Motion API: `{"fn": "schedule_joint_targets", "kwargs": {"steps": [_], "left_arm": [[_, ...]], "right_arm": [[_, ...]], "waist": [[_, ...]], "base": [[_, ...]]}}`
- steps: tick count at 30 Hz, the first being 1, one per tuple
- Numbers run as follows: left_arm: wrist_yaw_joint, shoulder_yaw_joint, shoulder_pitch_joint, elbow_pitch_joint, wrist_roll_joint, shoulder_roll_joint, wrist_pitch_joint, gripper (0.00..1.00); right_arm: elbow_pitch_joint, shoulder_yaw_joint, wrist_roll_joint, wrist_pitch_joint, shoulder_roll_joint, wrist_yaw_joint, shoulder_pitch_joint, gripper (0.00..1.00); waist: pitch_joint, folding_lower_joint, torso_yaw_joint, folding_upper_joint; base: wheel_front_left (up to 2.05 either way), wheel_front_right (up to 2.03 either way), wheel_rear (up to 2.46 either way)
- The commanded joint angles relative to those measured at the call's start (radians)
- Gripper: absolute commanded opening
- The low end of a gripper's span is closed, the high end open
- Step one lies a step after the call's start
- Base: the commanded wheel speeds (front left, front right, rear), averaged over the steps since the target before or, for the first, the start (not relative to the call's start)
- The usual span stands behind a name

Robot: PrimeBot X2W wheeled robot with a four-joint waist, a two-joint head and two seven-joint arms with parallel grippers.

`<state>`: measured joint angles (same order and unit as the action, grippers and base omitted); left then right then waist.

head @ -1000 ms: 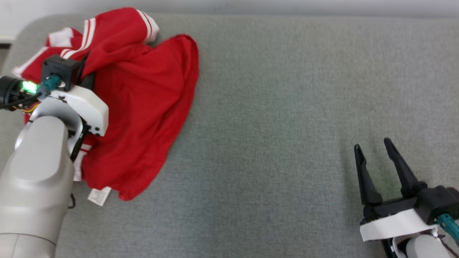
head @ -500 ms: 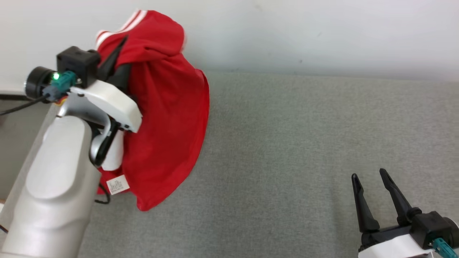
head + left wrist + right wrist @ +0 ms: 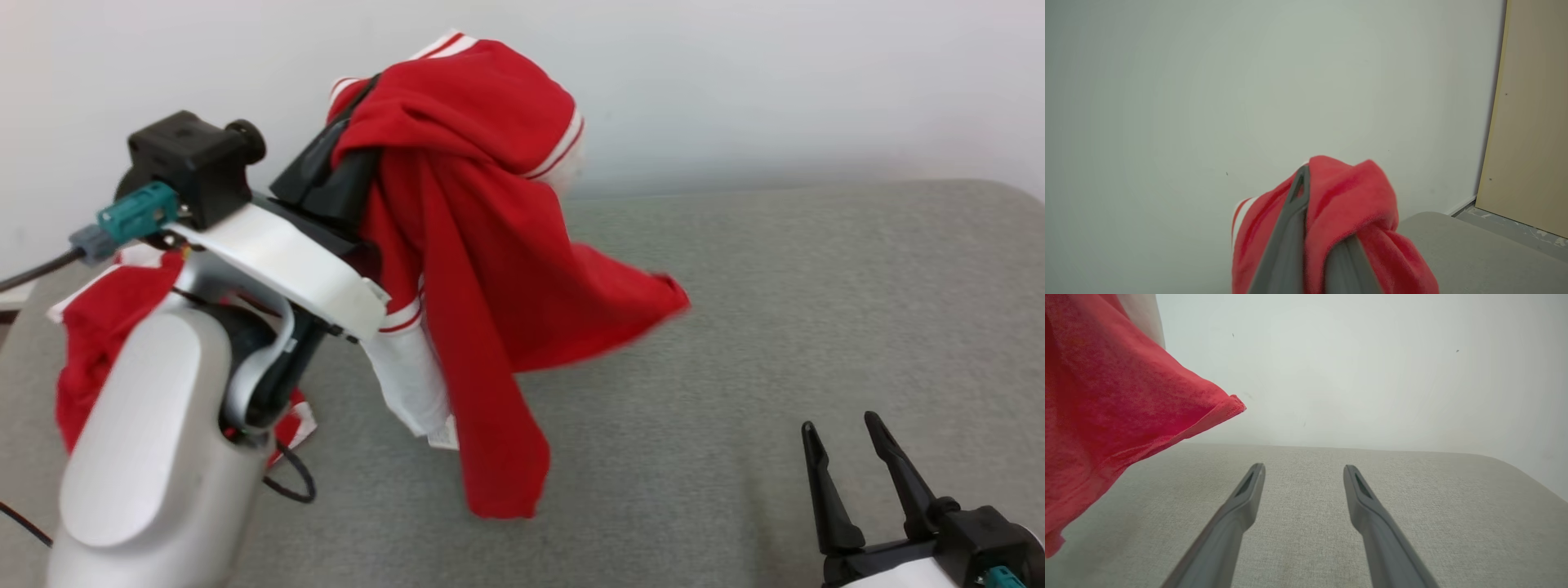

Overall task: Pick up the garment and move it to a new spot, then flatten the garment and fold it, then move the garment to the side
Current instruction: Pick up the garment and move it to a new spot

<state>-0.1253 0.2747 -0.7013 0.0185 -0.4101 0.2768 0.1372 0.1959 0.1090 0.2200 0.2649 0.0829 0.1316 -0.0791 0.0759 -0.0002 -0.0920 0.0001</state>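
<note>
The garment [image 3: 482, 269] is bright red, with paired white stripes on its bands and a white panel and label on its underside. The surface [image 3: 775, 327] is a flecked grey weave, the wall [image 3: 775, 82] is off-white, and the panel [image 3: 1531, 122] beside it is beige. The right gripper [image 3: 840, 425] has black fingers [image 3: 829, 498]; the left arm's wrist shell [image 3: 286, 261] is white, its plug [image 3: 135, 214] teal and its forearm [image 3: 155, 441] silver-grey.

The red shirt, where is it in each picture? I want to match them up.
Head view: the red shirt hangs in the upper middle, above the grey cushion.
Left wrist view: it is bunched at the bottom middle, cushion at lower right.
Right wrist view: it hangs at the left edge, over the cushion.
Shared landmark: the grey cushion against the white wall.
</note>
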Motion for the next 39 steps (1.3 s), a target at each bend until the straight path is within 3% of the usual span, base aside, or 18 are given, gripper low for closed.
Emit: {"fn": "schedule_joint_targets", "kwargs": {"steps": [1,8,13,21,28,29,30,35,39], "left_arm": [[0.003,0.005,0.021,-0.030,-0.021,-0.010,0.010,0.00],[0.010,0.077,0.081,-0.124,-0.082,-0.086,0.063,0.00],[0.007,0.150,0.125,-0.048,-0.079,-0.119,0.074,0.00],[0.001,0.281,0.117,0.314,-0.036,-0.177,-0.012,0.00],[-0.004,0.398,0.062,0.657,0.002,-0.205,-0.174,0.00],[-0.004,0.404,0.058,0.689,-0.007,-0.210,-0.208,0.22],[-0.005,0.410,0.056,0.717,-0.014,-0.213,-0.235,1.00],[0.004,0.416,0.065,0.794,-0.046,-0.221,-0.350,1.00],[0.030,0.393,0.110,0.760,-0.077,-0.224,-0.394,1.00]], "right_arm": [[-0.001,-0.008,0.001,-0.001,0.000,-0.002,0.014,1.00],[-0.009,-0.015,0.005,-0.001,-0.009,-0.002,0.023,1.00],[-0.015,-0.014,0.009,-0.001,-0.015,-0.002,0.004,1.00],[-0.017,-0.020,0.012,-0.001,-0.021,-0.002,-0.018,1.00],[-0.004,-0.028,0.004,-0.001,-0.024,-0.002,-0.016,1.00],[-0.002,-0.026,0.002,-0.001,-0.025,-0.002,-0.016,1.00],[-0.001,-0.023,0.000,-0.001,-0.025,-0.002,-0.017,1.00],[-0.002,-0.036,-0.006,-0.001,-0.019,-0.002,0.000,1.00],[-0.019,-0.061,-0.013,-0.001,-0.009,-0.002,0.024,1.00]], "waist": [[-0.005,0.0002,-0.040,-0.0001],[0.013,0.0002,-0.130,-0.0001],[0.043,0.0002,-0.194,-0.0001],[0.093,0.0002,-0.249,-0.0001],[0.094,0.0002,-0.237,-0.0001],[0.091,0.0002,-0.233,-0.0001],[0.087,0.0002,-0.228,-0.0001],[0.053,0.0002,-0.183,-0.0001],[0.024,0.0002,-0.132,-0.0001]], "base": [[0.00,0.00,0.00],[0.00,0.00,0.00],[0.00,0.00,0.00],[0.00,0.00,0.00],[0.00,0.00,0.00],[0.00,0.00,0.00],[0.00,0.00,0.00],[0.00,0.00,0.00],[0.00,0.00,0.00]]}}
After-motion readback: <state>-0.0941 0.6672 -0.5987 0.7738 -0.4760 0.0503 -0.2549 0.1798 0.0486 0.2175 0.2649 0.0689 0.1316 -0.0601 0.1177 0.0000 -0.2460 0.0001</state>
